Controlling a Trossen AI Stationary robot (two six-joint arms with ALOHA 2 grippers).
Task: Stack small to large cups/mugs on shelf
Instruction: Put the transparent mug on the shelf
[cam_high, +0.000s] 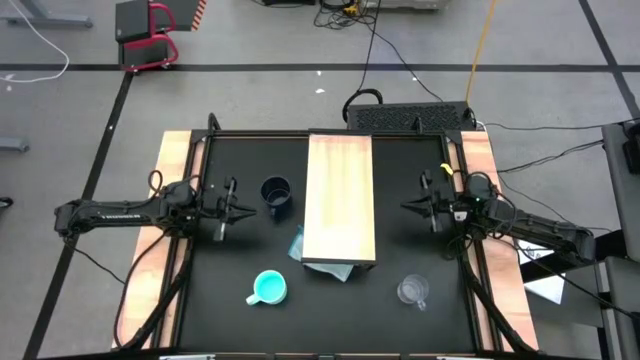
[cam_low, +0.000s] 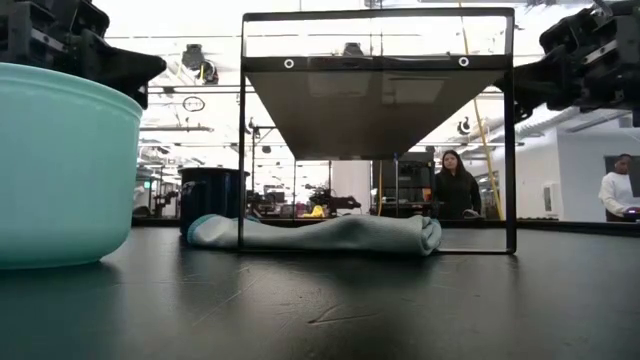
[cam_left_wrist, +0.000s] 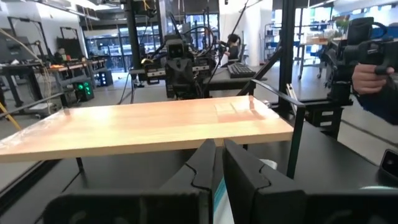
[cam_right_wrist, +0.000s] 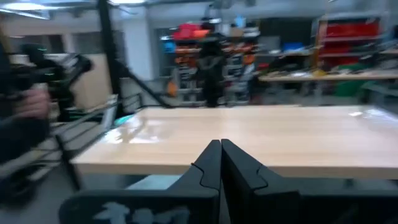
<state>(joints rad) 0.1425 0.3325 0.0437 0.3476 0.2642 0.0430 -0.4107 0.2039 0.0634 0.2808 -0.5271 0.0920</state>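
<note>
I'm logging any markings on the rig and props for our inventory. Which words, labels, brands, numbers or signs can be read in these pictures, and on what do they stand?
No text can be read with certainty.
Left arm: pale lettering along its link, too small to read.
Papers beside the table's right edge: no legible print.
Navy mug, turquoise mug, glass mug, shelf: no markings visible.
Room signs in the low view and wrist views: blurred.

High view: straight down over the black desk (cam_high: 230, 300). Low view: desk level, facing the room. Both wrist views face the raised light-wood plank shelf (cam_left_wrist: 143, 124), seen in all four.
</note>
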